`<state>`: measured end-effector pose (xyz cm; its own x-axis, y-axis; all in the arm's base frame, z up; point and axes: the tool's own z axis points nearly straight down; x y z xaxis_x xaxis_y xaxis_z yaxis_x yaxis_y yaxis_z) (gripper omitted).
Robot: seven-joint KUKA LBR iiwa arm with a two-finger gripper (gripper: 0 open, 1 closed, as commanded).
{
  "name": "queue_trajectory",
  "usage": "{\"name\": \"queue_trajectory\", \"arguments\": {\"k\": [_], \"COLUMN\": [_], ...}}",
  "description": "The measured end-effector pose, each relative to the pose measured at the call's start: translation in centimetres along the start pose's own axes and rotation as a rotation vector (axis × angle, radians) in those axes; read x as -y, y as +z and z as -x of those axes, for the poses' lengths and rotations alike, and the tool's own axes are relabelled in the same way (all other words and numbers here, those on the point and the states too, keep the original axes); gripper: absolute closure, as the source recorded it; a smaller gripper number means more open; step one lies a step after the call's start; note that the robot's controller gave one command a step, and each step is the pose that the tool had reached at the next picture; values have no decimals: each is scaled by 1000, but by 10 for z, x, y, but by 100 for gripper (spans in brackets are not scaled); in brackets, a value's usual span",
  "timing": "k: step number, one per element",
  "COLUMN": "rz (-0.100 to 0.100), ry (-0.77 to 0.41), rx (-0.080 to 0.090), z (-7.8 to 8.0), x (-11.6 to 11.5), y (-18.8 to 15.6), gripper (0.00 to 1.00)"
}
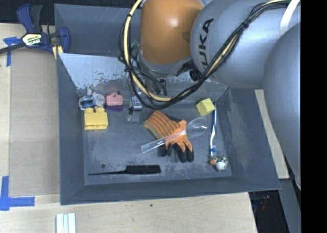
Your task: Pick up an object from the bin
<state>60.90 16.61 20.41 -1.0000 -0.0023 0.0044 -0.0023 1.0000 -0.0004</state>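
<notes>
My gripper (135, 105) hangs low under the orange wrist cover, near the back middle of the bin. Just left of it lies a small pink and purple block (113, 100). To its right and a little nearer the front lies an orange and black work glove (166, 126), with a clear plastic spoon (176, 136) resting across it. The gripper stands over bare bin floor between the pink block and the glove, and nothing shows in it.
A yellow block (96, 119) and a small blue and white toy (87, 102) lie at the left. A yellow cube (205, 107) and a blue and white cord (212, 132) ending in a round piece (219, 163) lie at the right. A black comb (130, 169) lies by the front wall.
</notes>
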Motion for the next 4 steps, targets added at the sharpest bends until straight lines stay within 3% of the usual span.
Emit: {"name": "queue_trajectory", "arguments": {"k": [1,2,3,4], "rz": [2,3,2,3], "ry": [3,-41,-130,-183], "rx": [8,13,14,16], "z": [2,10,8,9], "x": [1,-41,-73,-77], "y": [-5,70,61,63], "gripper": [0,0,0,0]}}
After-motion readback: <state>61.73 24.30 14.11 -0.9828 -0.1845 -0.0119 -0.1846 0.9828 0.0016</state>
